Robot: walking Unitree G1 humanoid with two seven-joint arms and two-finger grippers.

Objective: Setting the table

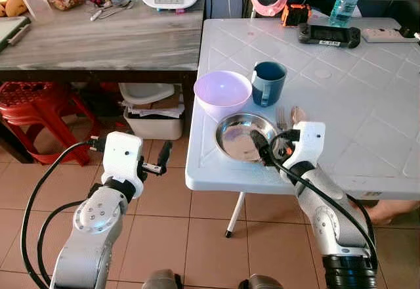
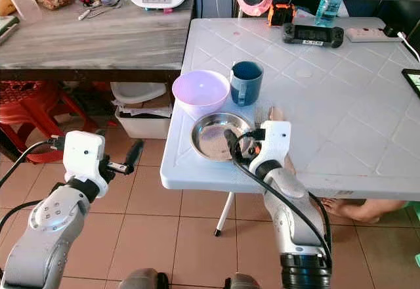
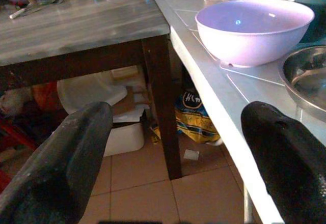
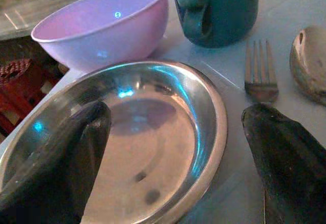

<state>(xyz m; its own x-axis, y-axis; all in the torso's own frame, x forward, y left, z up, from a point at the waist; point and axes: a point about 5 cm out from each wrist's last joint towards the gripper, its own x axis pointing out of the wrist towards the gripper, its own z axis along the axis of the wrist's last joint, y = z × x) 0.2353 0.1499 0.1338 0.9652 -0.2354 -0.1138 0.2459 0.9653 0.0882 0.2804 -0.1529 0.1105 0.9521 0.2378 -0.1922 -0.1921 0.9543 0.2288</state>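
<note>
Lower left: left gripper (image 1: 159,159) open, idle off the desk (image 1: 367,105) edge. Centre: purple bowl (image 1: 223,90), blue mug (image 1: 269,83), steel plate (image 1: 244,136) near the front edge, right gripper (image 1: 268,150) open, straddling the plate rim beside fork (image 4: 260,71) and spoon (image 4: 309,63). Risk: closing here could nudge the plate off the edge or knock the fork.

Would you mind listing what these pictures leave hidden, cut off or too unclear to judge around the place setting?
- Fork: its handle is hidden behind the right gripper in the eye views and cut off in the right wrist view.
- Spoon: the right wrist view cuts it at the edge; the gripper body covers most of it in the eye views.
- Mug: what it holds cannot be seen.
- Steel plate: whether the finger touches it is unclear.
</note>
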